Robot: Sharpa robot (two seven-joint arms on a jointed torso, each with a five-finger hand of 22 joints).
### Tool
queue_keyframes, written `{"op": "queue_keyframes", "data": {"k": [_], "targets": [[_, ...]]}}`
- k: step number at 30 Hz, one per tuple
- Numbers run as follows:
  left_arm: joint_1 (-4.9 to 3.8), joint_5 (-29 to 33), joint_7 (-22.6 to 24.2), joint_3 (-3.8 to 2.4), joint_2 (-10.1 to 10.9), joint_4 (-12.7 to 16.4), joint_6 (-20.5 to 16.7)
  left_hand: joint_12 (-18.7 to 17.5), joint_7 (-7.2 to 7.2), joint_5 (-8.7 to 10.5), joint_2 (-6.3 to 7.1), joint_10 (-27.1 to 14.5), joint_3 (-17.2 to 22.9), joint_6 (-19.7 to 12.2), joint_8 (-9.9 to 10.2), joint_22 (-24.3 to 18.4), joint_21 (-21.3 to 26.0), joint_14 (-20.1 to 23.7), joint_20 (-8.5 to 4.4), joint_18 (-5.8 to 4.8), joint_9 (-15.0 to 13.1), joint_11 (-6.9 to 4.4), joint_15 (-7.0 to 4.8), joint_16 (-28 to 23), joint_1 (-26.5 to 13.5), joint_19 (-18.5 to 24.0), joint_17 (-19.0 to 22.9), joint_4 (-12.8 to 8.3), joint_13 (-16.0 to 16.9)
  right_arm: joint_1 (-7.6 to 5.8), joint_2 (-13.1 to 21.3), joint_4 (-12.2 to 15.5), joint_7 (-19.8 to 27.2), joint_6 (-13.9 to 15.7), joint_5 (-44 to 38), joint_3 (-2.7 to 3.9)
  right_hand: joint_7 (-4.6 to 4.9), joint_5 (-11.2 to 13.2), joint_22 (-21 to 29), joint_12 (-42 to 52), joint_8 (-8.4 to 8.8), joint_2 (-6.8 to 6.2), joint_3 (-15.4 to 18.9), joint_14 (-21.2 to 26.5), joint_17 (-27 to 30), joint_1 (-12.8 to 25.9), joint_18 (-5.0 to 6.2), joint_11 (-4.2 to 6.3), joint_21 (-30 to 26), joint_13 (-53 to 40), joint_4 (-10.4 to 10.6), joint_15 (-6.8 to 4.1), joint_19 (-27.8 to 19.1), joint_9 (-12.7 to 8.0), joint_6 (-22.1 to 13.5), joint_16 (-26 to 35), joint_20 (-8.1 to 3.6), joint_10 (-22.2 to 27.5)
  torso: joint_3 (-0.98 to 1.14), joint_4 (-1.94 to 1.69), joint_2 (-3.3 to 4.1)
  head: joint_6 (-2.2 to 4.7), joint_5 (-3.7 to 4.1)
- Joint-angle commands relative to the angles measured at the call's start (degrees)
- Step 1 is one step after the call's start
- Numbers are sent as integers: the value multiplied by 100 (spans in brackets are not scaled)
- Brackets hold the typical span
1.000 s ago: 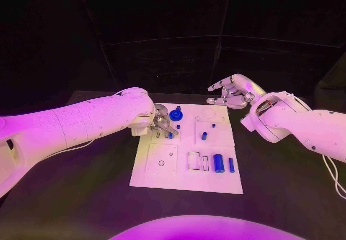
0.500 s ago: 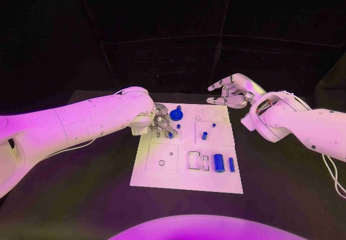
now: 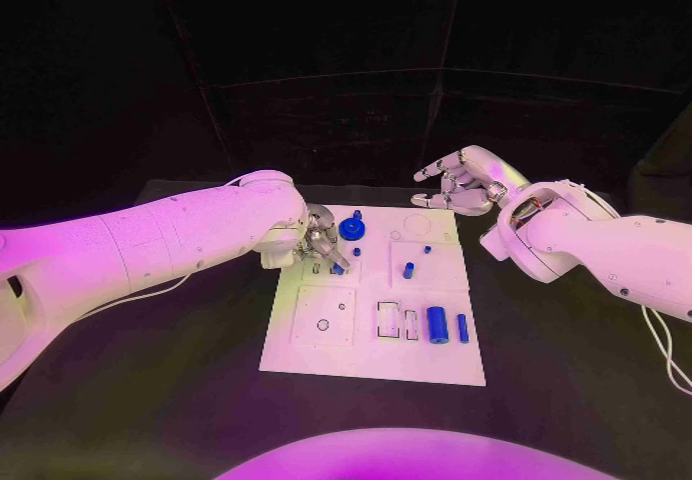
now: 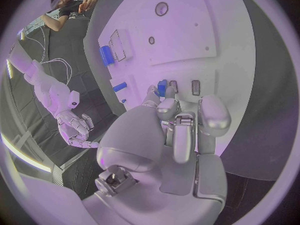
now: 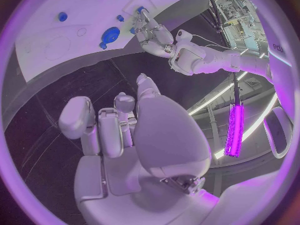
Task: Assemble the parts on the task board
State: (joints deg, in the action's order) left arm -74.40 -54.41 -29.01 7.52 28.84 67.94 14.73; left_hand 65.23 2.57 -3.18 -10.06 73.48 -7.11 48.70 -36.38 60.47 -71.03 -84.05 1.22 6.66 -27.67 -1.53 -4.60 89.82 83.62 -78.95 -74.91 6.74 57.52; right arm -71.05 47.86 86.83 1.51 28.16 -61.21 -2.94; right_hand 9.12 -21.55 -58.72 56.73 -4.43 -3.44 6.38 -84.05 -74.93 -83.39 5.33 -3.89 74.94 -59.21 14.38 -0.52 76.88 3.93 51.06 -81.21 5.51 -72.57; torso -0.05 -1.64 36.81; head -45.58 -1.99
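The white task board (image 3: 378, 335) is laid flat in the middle of the black table (image 3: 159, 400). The left hand (image 3: 320, 247) is held over the board's far left part, and a small blue part (image 4: 162, 88) is pinched at its fingertips (the other fingers are bunched close beside it). A round blue knob part (image 3: 352, 231) is seen just beside that hand. Two blue cylinders (image 3: 437, 326) are laid beside empty slots on the board's near right part. The right hand (image 3: 464, 182) is held above the board's far edge, with fingers loosely curled and apart, and nothing is held in it.
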Motion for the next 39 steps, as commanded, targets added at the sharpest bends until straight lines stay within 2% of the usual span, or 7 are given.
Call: {"op": "queue_keyframes", "data": {"k": [1, 3, 5, 6, 11, 24, 39], "targets": [[17, 109, 40, 12, 42, 37, -116, -50, 40, -28, 7, -27, 885, -31, 12, 14, -8, -595, 28, -98, -11, 45, -23, 18, 61, 37, -1509, -685, -33, -14, -7, -1, 23, -54, 37, 4, -18, -62, 11, -25, -27, 63, 29, -267, -41, -17, 55, 26, -39, 11, -19, -37, -10, -3, 38, 24, -39, 19, 2, -6, -6, -3, 3], [17, 161, 52, 11, 83, 72, -191, -68, 43, -53, 58, -27, 1059, -37, 17, 16, -8, -595, 28, -89, -10, 43, -11, 18, 28, 44, -1509, -740, -52, -14, -8, -4, 24, -57, 47, 4, -18, -96, 12, -25, -27, 65, 31, -268, -42, -22, 55, 27, -41, 15, -20, -37, -9, -3, 37, 25, -40, 20, 3, -9, -8, -4, 2], [17, 227, 65, 11, 132, 118, -299, -95, 48, -66, 424, 6, 2088, -23, -3, 55, -26, -595, 65, -78, -28, 82, -5, 18, -432, 64, -1509, -898, -96, -14, -8, -7, 23, -60, 54, 3, -18, -117, 15, -26, -27, 67, 33, -269, -46, -24, 55, 27, -44, 19, -20, -38, -9, -3, 37, 25, -41, 22, 2, -15, -8, -5, 5], [17, 262, 68, 11, 155, 140, -352, -66, 86, -46, 935, 53, 3483, -2, -100, 101, -45, -595, 68, -82, -97, 73, 29, 18, -1132, 73, -1509, -1016, -109, -14, -8, -9, 23, -61, 57, 3, -18, -126, 16, -25, -28, 68, 33, -269, -45, -25, 55, 27, -45, 20, -20, -38, -9, -3, 37, 26, -41, 22, 2, -17, -7, -3, 5], [15, 393, 91, 11, 305, 298, -746, -6, 78, -35, 1303, 112, 4560, -52, -324, 153, -58, -595, 78, -85, -269, 55, 24, 18, -1683, 64, -1509, -1100, -104, -14, -12, -11, 16, -67, 64, 3, -18, -140, 14, -25, -28, 69, 35, -269, -43, -26, 55, 27, -45, 21, -20, -38, -7, -3, 37, 28, -41, 22, 8, -21, -2, 5, 0], [114, 443, 173, 19, 511, 569, -1687, 45, 71, -36, 1379, 166, 4799, -57, -405, 238, -111, -595, 69, -99, -327, 45, 15, 18, -1772, 23, -1509, -1126, -62, -14, 21, -3, 14, -87, 67, 3, -18, -153, 21, -31, -28, 70, 36, -270, -47, -26, 56, 27, -49, 28, -20, -38, -9, -3, 37, 26, -41, 25, 7, -59, -19, -14, -12], [293, 251, 57, 23, 434, 500, -1725, 59, 69, -35, 1395, 181, 4840, -59, -420, 249, -118, -595, 67, -101, -337, 43, 12, 18, -1783, 17, -1509, -1134, -49, -14, 37, 4, 15, -100, 121, 3, -18, -153, 21, -31, -28, 70, 36, -270, -47, -26, 56, 27, -49, 28, -20, -38, -9, -3, 37, 26, -41, 25, 10, -24, -1, -23, -21]]}}
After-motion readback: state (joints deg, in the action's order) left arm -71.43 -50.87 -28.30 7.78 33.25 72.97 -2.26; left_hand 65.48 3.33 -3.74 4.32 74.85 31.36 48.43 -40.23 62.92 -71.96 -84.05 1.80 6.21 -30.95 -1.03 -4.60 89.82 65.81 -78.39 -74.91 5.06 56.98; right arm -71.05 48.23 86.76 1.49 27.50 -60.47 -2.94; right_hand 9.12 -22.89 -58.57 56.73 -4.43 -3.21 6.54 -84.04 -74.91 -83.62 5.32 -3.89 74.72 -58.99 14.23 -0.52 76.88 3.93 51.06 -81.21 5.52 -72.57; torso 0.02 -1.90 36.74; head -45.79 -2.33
